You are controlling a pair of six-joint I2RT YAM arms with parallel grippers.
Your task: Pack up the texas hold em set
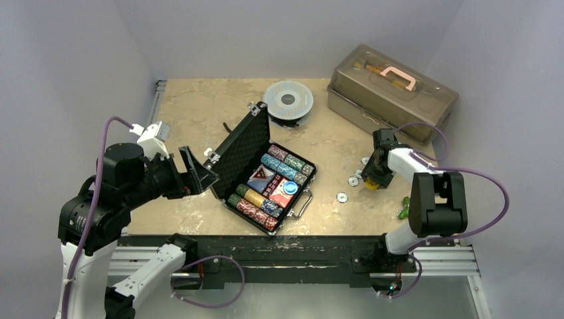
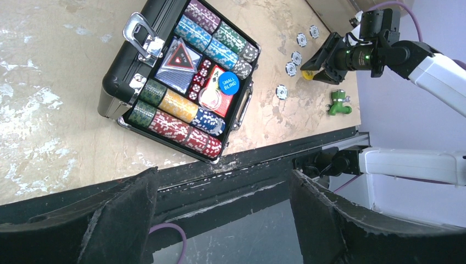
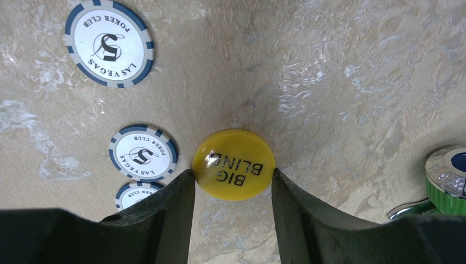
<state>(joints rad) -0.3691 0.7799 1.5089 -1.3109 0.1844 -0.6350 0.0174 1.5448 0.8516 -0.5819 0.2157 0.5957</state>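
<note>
Only the right wrist cam resolves the pick. The right gripper (image 3: 232, 176) has both fingers (image 3: 176, 214) pressed against the rim of the yellow disc (image 3: 233, 164), which lies flat on the table (image 3: 357, 82). The disc reads "BIG BLIND". There are three loose chips (image 3: 109, 44) to its left. The top one reads "LAS VEGAS POKER CLUB" with a 5, and the lowest is half hidden by a finger. A green part (image 3: 448, 179) sits at the frame's right edge; I can't tell what it is.

The top cam shows just a yellow speck under that gripper, but it gives the layout. The briefcase (image 1: 243, 147) is mid-table with its lid up. The toolbox (image 1: 372, 100) and spool (image 1: 287, 101) are at the far side.

On the left wrist cam, the left gripper (image 2: 222, 177) is spread wide and empty, apart from the case. The view looks into the case: chip rows (image 2: 178, 105), card decks (image 2: 178, 66), and a blue disc (image 2: 228, 82) reading "SMALL BLIND".
</note>
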